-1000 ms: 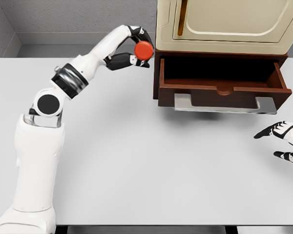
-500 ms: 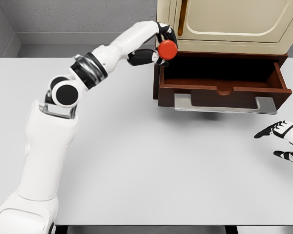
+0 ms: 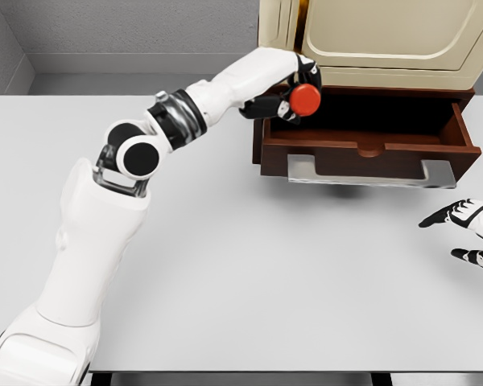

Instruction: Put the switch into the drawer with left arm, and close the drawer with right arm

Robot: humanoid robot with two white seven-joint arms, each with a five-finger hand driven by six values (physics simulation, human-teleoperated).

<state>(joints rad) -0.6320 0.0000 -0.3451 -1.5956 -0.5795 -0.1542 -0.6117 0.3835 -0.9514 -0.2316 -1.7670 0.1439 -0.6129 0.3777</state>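
We have the left hand (image 3: pixel 294 92) over the left end of the open drawer (image 3: pixel 369 129), its fingers (image 3: pixel 267 106) closed around the red switch (image 3: pixel 307 99). The switch hangs above the drawer's dark interior, just inside the left wall, not yet set down. We judge the placing step nearly done; next the hand needs to lower a little and release. The drawer looks empty inside as far as shadow allows. The right hand (image 3: pixel 469 231) waits at the counter's (image 3: pixel 225 265) right edge, fingers spread, holding nothing. The cream cabinet (image 3: pixel 370 40) sits above.
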